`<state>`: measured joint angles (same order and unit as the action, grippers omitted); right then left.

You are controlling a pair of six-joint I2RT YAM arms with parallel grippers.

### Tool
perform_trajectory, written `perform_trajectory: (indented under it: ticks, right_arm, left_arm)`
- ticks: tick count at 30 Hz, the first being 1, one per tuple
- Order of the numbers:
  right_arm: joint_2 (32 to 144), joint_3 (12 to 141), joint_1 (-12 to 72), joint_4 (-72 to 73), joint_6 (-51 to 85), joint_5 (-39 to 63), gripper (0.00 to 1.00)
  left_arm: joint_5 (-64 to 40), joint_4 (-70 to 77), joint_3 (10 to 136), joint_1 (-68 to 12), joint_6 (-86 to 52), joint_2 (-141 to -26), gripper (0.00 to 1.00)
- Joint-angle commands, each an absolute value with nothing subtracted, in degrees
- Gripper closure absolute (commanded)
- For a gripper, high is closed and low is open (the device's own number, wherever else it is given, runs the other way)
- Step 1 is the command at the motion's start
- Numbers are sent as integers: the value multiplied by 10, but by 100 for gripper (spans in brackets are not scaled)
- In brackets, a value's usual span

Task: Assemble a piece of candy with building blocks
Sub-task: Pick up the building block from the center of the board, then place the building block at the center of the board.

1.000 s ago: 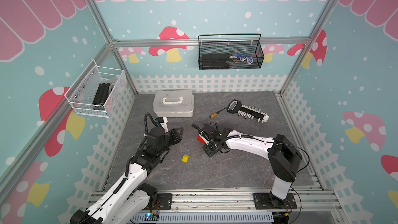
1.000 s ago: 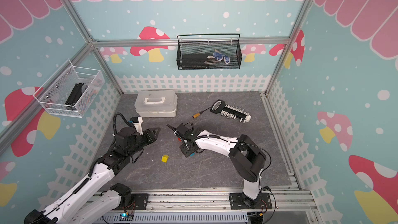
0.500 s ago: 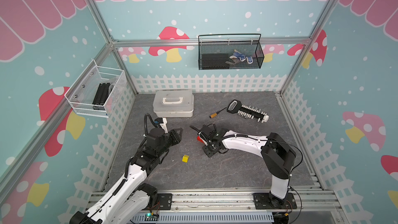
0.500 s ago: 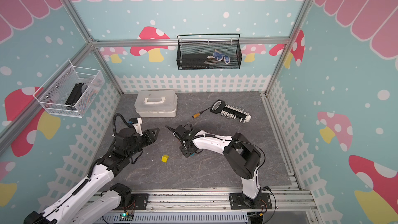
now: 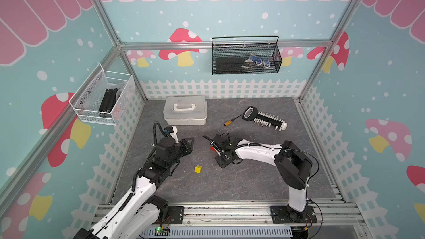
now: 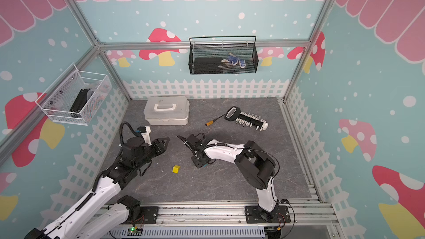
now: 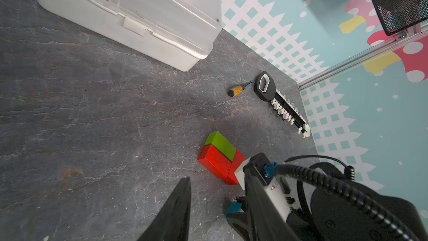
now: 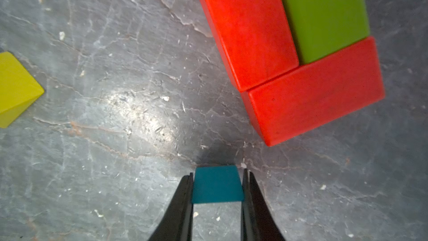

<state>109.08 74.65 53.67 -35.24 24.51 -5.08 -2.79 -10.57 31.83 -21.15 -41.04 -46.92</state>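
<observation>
I read bare worktop (image 5: pixel 230 187) between the two arms; only the yellow block (image 5: pixel 198 169) and the red and green bars stand there. The right arm (image 5: pixel 257 151) lies low across the centre right. Just ahead of the right end effector (image 8: pixel 217 173), whose gap the blue block (image 8: pixel 216 187) fills, the red and green bars (image 8: pixel 266 31) block passage. The white box (image 5: pixel 185 111) and bit rack (image 5: pixel 266 118) stand at the rear.

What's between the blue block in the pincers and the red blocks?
Nothing: in the right wrist view only bare grey tabletop separates the blue block from the red blocks.
</observation>
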Motion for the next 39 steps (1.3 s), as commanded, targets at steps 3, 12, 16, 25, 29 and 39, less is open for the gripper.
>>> perform_trajectory:
  ticks: [3, 12, 16, 25, 29, 39]
  right_arm:
    - [962, 742, 528, -360, 261, 14, 80]
    - [735, 645, 286, -315, 296, 400, 79]
    - [723, 649, 233, -330, 279, 530, 78]
    - [707, 624, 203, -284, 302, 592, 77]
    - [706, 604, 202, -272, 309, 589, 77]
    - [705, 586, 199, -250, 319, 595, 77]
  left_arm:
    - [-38, -118, 341, -215, -351, -461, 60]
    - [97, -84, 432, -392, -104, -474, 58]
    - [34, 15, 401, -455, 70, -478, 56]
    - [-83, 122, 373, -493, 78, -541, 53]
    - [-121, 173, 377, -500, 44, -577, 52]
    - [-128, 183, 382, -550, 98, -633, 52]
